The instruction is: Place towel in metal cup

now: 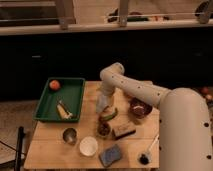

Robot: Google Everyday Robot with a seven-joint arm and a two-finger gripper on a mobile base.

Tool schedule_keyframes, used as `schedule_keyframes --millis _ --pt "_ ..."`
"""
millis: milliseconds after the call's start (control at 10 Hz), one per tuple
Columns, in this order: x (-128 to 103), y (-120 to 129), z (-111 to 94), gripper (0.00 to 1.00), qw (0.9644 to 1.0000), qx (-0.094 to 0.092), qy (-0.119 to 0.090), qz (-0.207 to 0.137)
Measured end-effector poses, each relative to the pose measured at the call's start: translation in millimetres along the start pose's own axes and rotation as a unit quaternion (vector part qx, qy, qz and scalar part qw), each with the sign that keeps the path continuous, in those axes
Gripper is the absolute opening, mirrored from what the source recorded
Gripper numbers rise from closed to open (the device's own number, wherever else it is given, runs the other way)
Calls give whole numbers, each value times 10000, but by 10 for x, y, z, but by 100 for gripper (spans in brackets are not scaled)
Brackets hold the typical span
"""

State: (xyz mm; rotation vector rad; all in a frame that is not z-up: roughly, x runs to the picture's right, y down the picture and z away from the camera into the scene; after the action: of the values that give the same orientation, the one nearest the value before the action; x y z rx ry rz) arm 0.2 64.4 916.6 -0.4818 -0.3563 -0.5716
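**Open jaws over the towel, above the middle of the table**

I had the gripper (103, 99) pointing down over the middle of the wooden table (50, 152), on the end of the white arm (135, 90) that reached in from the right of the view. As far as I could read it, the jaws were open above the towel (101, 106). The pale bluish cloth lay bunched on the table below them.

The metal cup (70, 135) stood upright, below and left of the jaws in the view and nearer the camera. It was apart from the towel, with bare wood between them. A white bowl (88, 146) sat just beside the cup, on the side nearer the camera.

Just below the jaws and slightly right lay a green item (110, 115), close to the towel's lower edge. I could not tell whether the two touched. Past it, toward the camera, stood a small dark jar (103, 130) and a brown block (123, 131).

Right of the jaws sat a dark bowl (140, 107). To their left lay the green tray (45, 107), with an orange (54, 85) in its far corner. A blue-grey pad (111, 155) lay at the near edge.
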Motion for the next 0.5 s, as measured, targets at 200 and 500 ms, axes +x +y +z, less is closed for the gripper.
schedule_keyframes --millis 200,500 --pt "-78 -13 73 72 9999 -55 -96 -83" --pt "-108 48 232 44 9995 -135 -287 -75"
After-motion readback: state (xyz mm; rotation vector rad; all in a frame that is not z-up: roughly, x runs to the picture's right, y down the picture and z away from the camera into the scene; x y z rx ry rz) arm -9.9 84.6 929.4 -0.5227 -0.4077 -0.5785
